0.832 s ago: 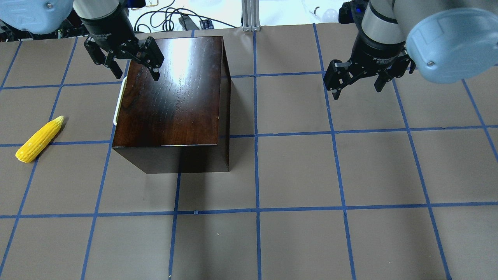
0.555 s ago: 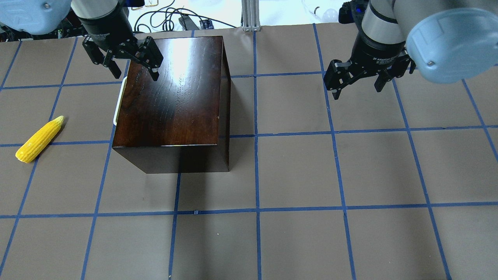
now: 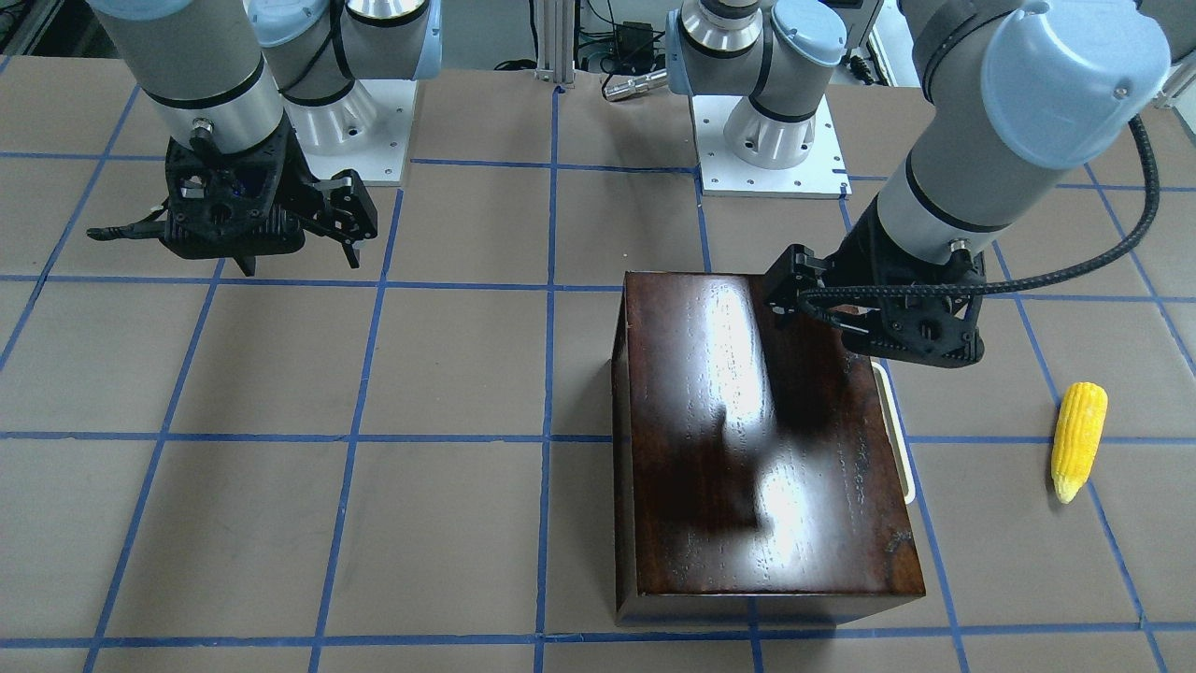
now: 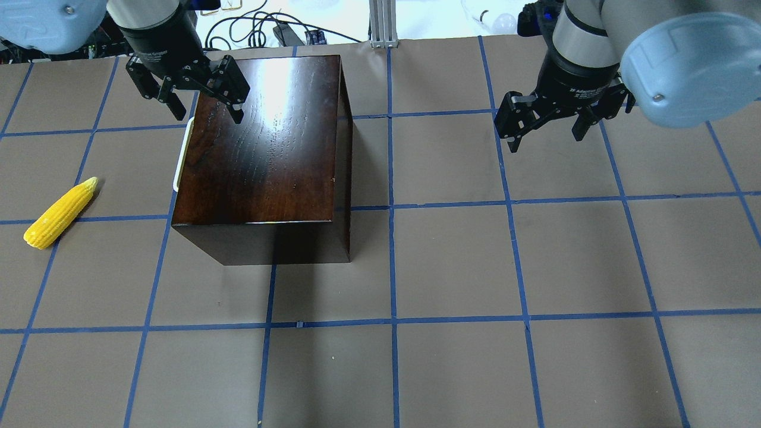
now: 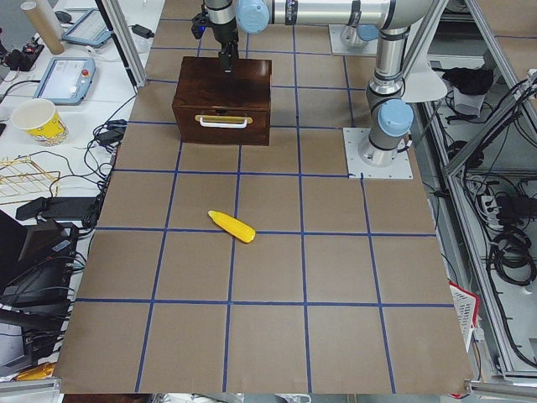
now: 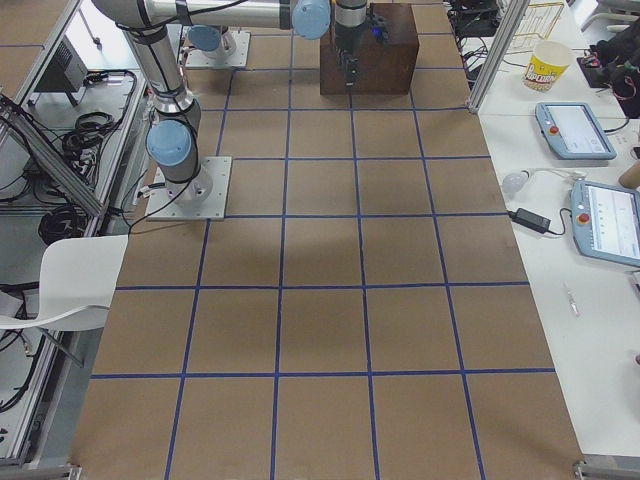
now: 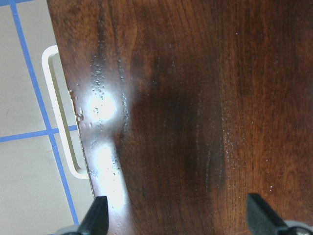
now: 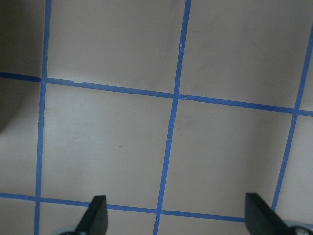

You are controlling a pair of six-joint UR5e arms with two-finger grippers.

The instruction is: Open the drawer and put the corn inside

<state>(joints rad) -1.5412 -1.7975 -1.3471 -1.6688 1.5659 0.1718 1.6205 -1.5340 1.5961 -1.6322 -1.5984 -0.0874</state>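
The dark-brown box (image 4: 261,148) stands at the back left of the table. Its drawer is shut; in the exterior left view its front panel (image 5: 252,126) shows, with the white handle (image 4: 181,156) on the side that faces the corn. The handle also shows in the left wrist view (image 7: 58,112). The yellow corn (image 4: 59,213) lies on the table left of the box, and shows in the front view (image 3: 1077,453). My left gripper (image 4: 207,113) is open and empty, above the box's top near its far handle-side corner. My right gripper (image 4: 547,139) is open and empty over bare table at the back right.
The table (image 4: 452,267) is brown paper with a blue tape grid. The two arm bases (image 3: 766,140) stand on plates at the robot's side. Cables and an aluminium post (image 4: 383,24) lie beyond the far edge.
The left gripper is still over the box's corner. The box, the corn and the right gripper have not moved.
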